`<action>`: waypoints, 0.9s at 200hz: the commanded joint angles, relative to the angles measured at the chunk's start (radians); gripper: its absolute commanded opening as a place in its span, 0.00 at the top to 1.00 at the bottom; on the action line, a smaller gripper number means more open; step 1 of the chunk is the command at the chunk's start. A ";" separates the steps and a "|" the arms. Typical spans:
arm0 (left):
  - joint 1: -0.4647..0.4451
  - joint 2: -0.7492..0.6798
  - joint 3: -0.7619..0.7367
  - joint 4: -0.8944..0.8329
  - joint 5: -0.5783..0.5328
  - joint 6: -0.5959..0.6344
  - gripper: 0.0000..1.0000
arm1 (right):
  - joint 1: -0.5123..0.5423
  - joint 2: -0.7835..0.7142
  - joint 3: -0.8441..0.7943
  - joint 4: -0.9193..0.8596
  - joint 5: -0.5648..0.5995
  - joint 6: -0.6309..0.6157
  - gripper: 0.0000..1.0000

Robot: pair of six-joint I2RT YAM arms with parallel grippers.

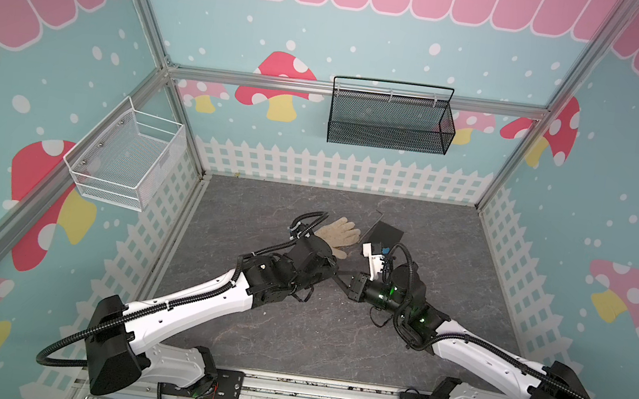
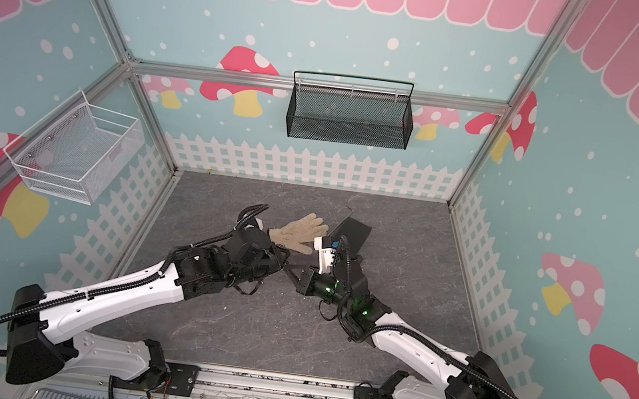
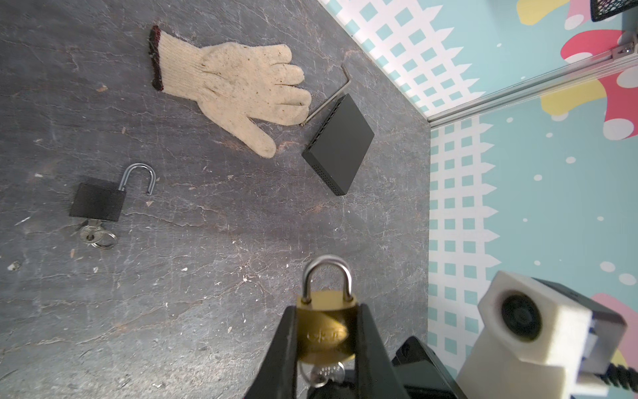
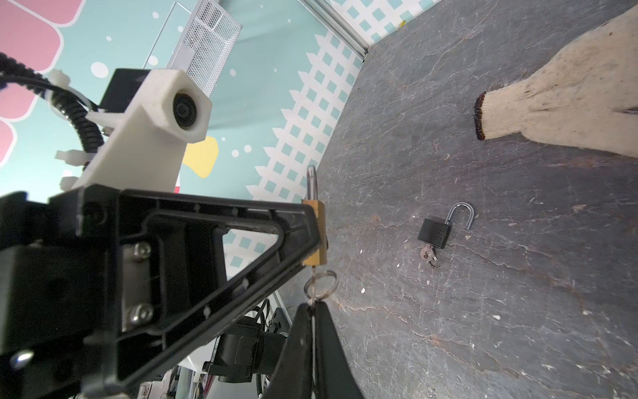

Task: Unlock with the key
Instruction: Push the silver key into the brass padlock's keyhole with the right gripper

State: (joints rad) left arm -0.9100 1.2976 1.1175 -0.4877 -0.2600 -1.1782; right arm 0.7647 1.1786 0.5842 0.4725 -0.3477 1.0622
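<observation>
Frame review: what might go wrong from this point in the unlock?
The right gripper pinches the key only at its very tips, so the key may slip when turned. The left gripper holds the brass padlock near its tips too; twisting could rotate or drop the padlock, whose shackle is closed.

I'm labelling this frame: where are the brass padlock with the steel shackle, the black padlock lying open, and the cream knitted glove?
Brass padlock (image 3: pixel 326 328): left wrist view, centre of its body.
Black padlock (image 3: pixel 97 202): left wrist view, centre of its body.
Cream knitted glove (image 3: pixel 238 83): left wrist view, its palm.
</observation>
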 commanded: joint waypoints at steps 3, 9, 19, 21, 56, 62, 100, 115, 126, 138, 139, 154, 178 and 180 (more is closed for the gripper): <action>-0.004 -0.024 -0.013 0.019 0.043 -0.022 1.00 | -0.005 0.009 0.016 0.035 0.030 -0.015 0.94; -0.007 -0.028 -0.016 0.018 0.047 -0.021 1.00 | -0.005 0.005 0.019 0.033 0.036 -0.020 0.94; -0.013 -0.028 -0.016 0.013 0.050 -0.024 1.00 | -0.006 0.004 0.024 0.032 0.047 -0.028 0.95; -0.015 -0.028 -0.017 0.010 0.050 -0.025 1.00 | -0.006 0.002 0.026 0.033 0.049 -0.031 0.96; -0.039 -0.017 -0.015 -0.018 0.080 -0.030 1.00 | -0.007 0.015 0.060 0.030 0.063 -0.061 0.98; -0.042 -0.018 -0.016 -0.014 0.091 -0.035 1.00 | -0.007 0.016 0.065 0.031 0.068 -0.066 0.99; -0.055 -0.013 0.001 -0.016 0.140 -0.027 1.00 | -0.006 0.029 0.113 0.030 0.094 -0.086 0.99; -0.055 -0.005 0.010 -0.018 0.162 -0.019 1.00 | -0.006 0.033 0.121 0.021 0.104 -0.096 0.99; -0.055 0.002 0.017 -0.022 0.173 -0.005 1.00 | -0.007 0.031 0.119 0.014 0.111 -0.103 0.99; -0.054 0.008 0.020 -0.030 0.170 0.005 1.00 | -0.007 0.025 0.110 0.005 0.117 -0.107 0.99; -0.054 0.008 0.021 -0.031 0.168 0.005 1.00 | -0.006 0.026 0.109 0.003 0.117 -0.107 0.99; -0.045 0.009 0.022 -0.031 0.162 0.008 1.00 | -0.006 0.026 0.102 -0.013 0.114 -0.123 0.99; -0.029 0.006 0.033 -0.027 0.116 0.018 1.00 | -0.006 0.020 0.093 -0.059 0.092 -0.162 0.98; -0.028 0.006 0.035 -0.026 0.108 0.019 1.00 | -0.006 0.018 0.089 -0.059 0.088 -0.164 0.98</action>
State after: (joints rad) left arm -0.9123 1.2995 1.1137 -0.4919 -0.2687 -1.1690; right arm 0.7666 1.1984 0.6395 0.3740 -0.3256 0.9451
